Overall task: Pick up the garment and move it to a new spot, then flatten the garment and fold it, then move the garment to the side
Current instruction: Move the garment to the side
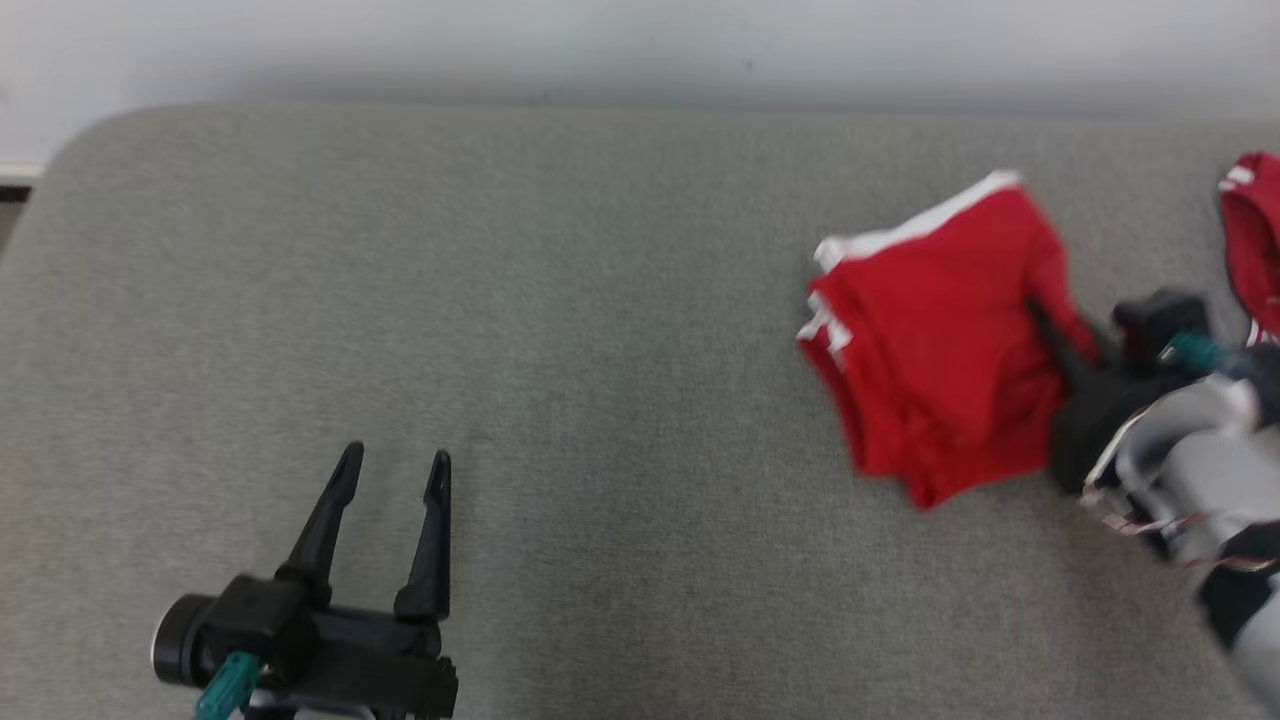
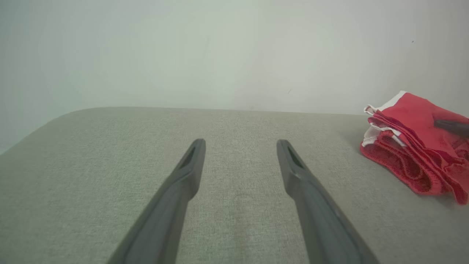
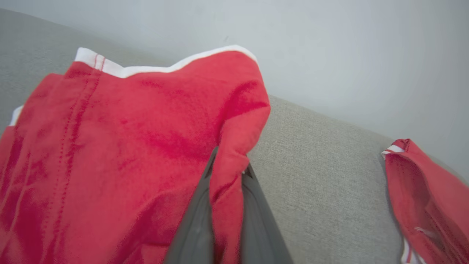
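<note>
A: Where is the garment?

B: On the right part of the grey cloth-covered tabletop, nearer the far edge than the near one. It is red, bunched in several layers, with a white band along its far edge.

A: And the right end effector?

B: It comes in from the right and is closed on the garment's right-hand side. In the right wrist view, a ridge of red cloth is pinched between its two dark fingers.

A: Is the cloth lifted?

B: The head view is blurred there, so I cannot tell.

A: What about the left end effector?

B: It is at the lower left, over bare tabletop and well apart from the garment. Its fingers are spread wide with nothing between them.

A: Anything else around?

B: A second red piece with white trim lies at the far right edge, near the garment but not touching it. A pale wall stands behind the tabletop.
</note>
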Motion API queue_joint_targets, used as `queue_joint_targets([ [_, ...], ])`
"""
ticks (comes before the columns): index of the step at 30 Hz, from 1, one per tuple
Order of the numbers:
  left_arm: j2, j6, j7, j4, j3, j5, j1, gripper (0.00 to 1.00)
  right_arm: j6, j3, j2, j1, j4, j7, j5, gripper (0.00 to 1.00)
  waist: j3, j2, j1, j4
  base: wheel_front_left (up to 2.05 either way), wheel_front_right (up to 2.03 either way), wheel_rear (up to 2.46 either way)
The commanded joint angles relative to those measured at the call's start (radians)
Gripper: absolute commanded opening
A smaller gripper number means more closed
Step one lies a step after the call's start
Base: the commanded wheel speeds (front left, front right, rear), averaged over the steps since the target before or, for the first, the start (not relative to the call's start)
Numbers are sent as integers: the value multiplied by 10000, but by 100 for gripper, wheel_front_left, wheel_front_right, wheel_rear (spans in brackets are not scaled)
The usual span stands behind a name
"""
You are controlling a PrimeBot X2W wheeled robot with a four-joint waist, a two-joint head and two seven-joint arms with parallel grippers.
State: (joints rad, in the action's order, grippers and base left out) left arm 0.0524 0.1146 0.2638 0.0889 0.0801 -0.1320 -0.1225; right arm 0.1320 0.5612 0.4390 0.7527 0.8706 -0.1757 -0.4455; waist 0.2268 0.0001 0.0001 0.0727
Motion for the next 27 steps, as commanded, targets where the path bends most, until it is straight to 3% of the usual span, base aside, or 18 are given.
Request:
queue_joint_targets([
  [1,-2,-23,-1,-58,16,-83,-171,100,-33,68,249,181,-81,33,-59,0,856,-1,-1,-522,0,0,0],
  [12,262,76,-1,-533,-59,278,-1398,100,-33,1243,3480,2520,-1980,720,-818,0,3157,-1,-1,-2231,0,0,0],
  [20,681,106,1,-767,137,485,-1751,100,-33,1399,4807,3520,-2261,915,-1217,0,3807,-1,-1,-2910,0,0,0],
  [27,733,145,-10,-825,556,519,-1847,100,-33,1787,5444,4359,-1748,1134,-1188,0,4069,-1,-1,-2855,0,0,0],
])
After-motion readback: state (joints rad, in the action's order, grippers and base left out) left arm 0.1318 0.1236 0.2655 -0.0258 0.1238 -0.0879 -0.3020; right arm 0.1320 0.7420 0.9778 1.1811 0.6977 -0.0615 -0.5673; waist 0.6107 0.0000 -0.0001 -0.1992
